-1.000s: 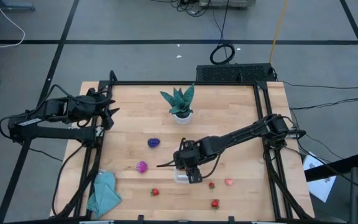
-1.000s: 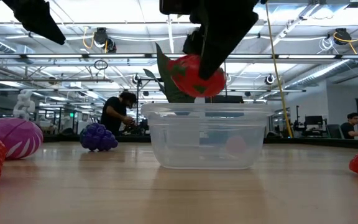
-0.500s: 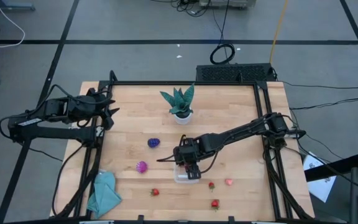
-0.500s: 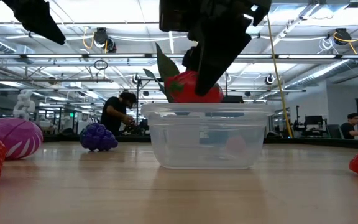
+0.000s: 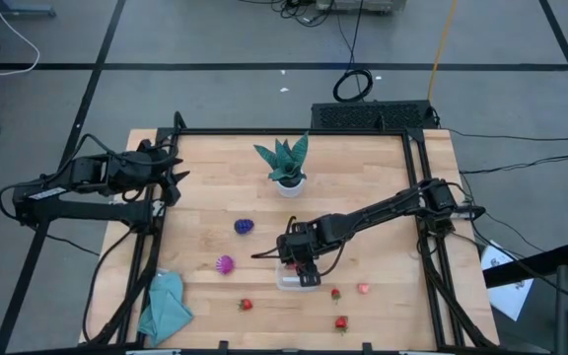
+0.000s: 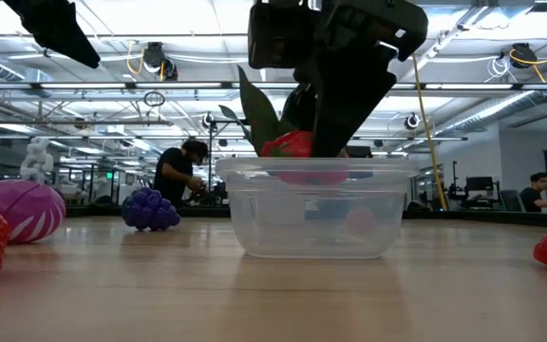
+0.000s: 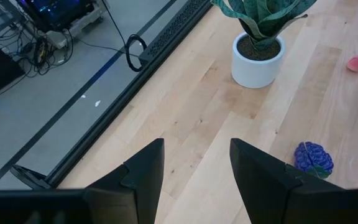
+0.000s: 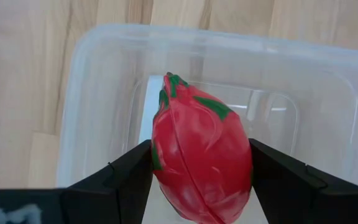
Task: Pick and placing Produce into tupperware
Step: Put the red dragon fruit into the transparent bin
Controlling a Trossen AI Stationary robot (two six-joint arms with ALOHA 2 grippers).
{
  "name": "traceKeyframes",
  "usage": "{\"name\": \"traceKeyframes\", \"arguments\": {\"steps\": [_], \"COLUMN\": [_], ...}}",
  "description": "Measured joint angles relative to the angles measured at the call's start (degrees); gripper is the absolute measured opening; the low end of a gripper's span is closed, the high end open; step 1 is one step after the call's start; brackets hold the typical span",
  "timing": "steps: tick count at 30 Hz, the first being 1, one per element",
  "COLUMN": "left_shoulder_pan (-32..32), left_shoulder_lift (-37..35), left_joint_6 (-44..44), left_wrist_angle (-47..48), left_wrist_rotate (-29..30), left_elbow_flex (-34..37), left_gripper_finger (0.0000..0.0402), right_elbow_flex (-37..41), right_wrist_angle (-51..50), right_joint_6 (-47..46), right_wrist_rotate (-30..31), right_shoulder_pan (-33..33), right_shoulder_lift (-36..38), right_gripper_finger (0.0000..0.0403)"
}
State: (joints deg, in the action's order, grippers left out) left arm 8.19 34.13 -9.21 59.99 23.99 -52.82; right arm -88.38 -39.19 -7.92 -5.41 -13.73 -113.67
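Right pincer [image 8: 201,180] grips red fruit [image 8: 201,165] between its fingers, at the tupperware [image 8: 98,81] rim.

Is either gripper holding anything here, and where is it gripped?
The right gripper holds a red fruit by its two sides, over the tupperware. The left gripper holds nothing.

Robotics lab: ceiling trusses [image 6: 501,87], workstations.
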Motion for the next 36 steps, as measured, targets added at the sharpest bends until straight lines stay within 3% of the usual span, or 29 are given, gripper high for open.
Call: {"name": "traceKeyframes", "arguments": {"steps": [36], "left_shoulder_pan": [0.0], "left_shoulder_lift": [0.0], "left_joint_6": [0.0], "left_wrist_angle": [0.0], "left_wrist_rotate": [0.0], "left_elbow_flex": [0.0], "left_gripper_finger": [0.0186], "right_elbow_flex": [0.1], "right_wrist_angle": [1.0], "right_joint_6": [0.0], "right_wrist_rotate": [-0.9], "right_shoulder_pan": [1.4], "right_shoulder_lift": [-2.5], "right_gripper_finger": [0.0235]}}
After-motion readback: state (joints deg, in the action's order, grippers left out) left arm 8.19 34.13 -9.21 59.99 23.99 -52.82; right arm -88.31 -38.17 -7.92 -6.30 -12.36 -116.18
